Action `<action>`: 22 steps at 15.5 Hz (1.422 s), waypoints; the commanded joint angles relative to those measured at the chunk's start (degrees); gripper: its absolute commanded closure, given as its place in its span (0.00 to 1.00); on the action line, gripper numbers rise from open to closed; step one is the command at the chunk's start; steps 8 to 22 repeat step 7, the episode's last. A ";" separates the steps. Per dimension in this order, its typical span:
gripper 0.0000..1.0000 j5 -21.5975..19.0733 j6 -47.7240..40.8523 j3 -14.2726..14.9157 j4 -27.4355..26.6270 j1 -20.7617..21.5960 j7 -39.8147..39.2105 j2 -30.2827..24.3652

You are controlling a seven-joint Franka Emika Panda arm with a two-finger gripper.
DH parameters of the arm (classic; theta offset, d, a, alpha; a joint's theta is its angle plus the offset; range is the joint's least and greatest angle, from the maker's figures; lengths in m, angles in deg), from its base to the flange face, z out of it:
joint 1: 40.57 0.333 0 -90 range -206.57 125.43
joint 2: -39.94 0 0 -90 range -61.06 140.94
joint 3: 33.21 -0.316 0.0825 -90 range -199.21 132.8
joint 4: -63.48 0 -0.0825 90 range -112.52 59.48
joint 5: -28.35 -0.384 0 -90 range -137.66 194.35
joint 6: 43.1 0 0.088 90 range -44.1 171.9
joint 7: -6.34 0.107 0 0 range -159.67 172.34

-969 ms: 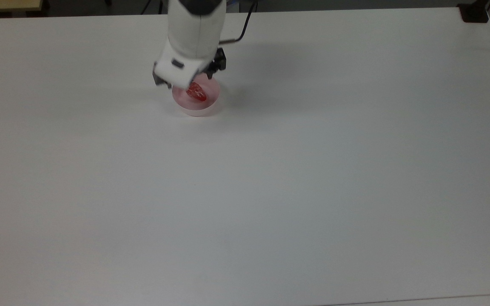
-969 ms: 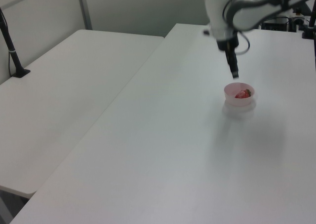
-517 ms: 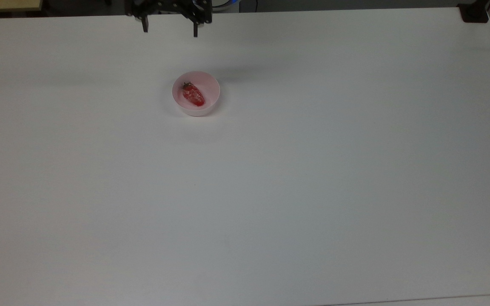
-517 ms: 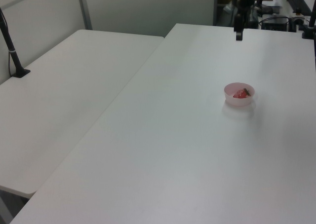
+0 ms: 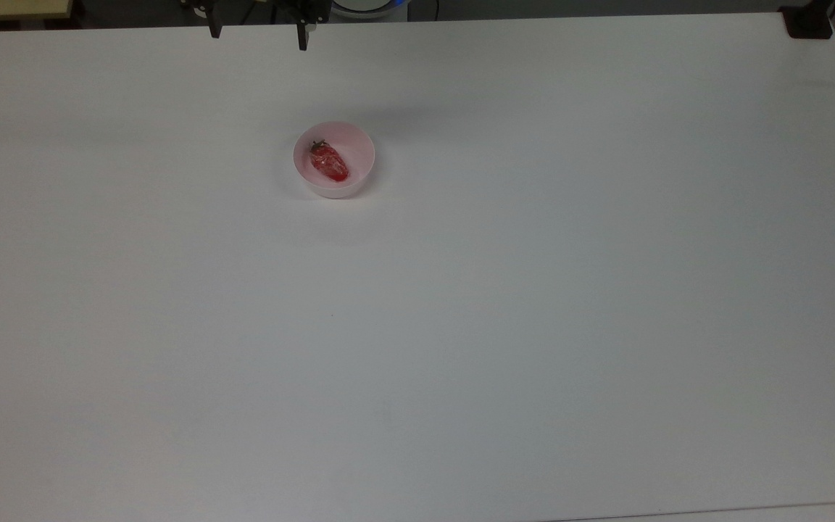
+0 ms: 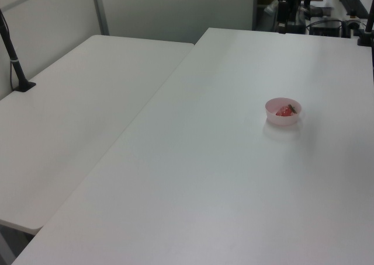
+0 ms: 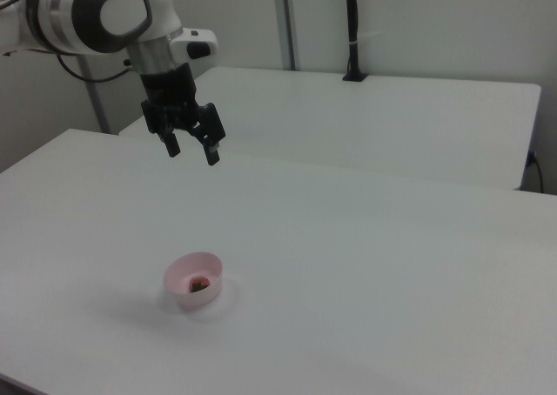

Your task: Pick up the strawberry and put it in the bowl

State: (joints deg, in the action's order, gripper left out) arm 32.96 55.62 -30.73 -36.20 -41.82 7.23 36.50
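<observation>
The red strawberry point(image 5: 330, 161) lies inside the pale pink bowl point(image 5: 361, 174), its green cap toward the top view's upper left. The same bowl point(image 6: 270, 110) with the strawberry point(image 6: 285, 111) sits on the white table in the left view, and in the right view the bowl point(image 7: 184, 271) holds the strawberry point(image 7: 200, 284). My gripper point(image 7: 192, 148) hangs high above the table, well clear of the bowl, open with nothing between its fingers. Its two fingertips point(image 5: 302, 40) reach in at the top view's upper edge.
The bowl stands on a wide white table point(image 5: 504, 304). A second white table point(image 6: 76, 107) adjoins it on the left view's left, with a black post point(image 6: 13, 55) clamped to it. A dark clamp point(image 5: 809, 22) sits at the top view's upper right corner.
A second ago the gripper hung just over the bowl with the strawberry in it. It has since risen and drawn back toward the top view's upper edge, shifting left. The strawberry stays in the bowl.
</observation>
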 commanded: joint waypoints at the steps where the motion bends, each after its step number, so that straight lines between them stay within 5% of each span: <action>1: 0.00 -0.75 0.86 0.87 0.46 0.28 -2.57 0.19; 22: 0.00 -0.75 0.78 0.87 0.55 0.19 -2.21 0.19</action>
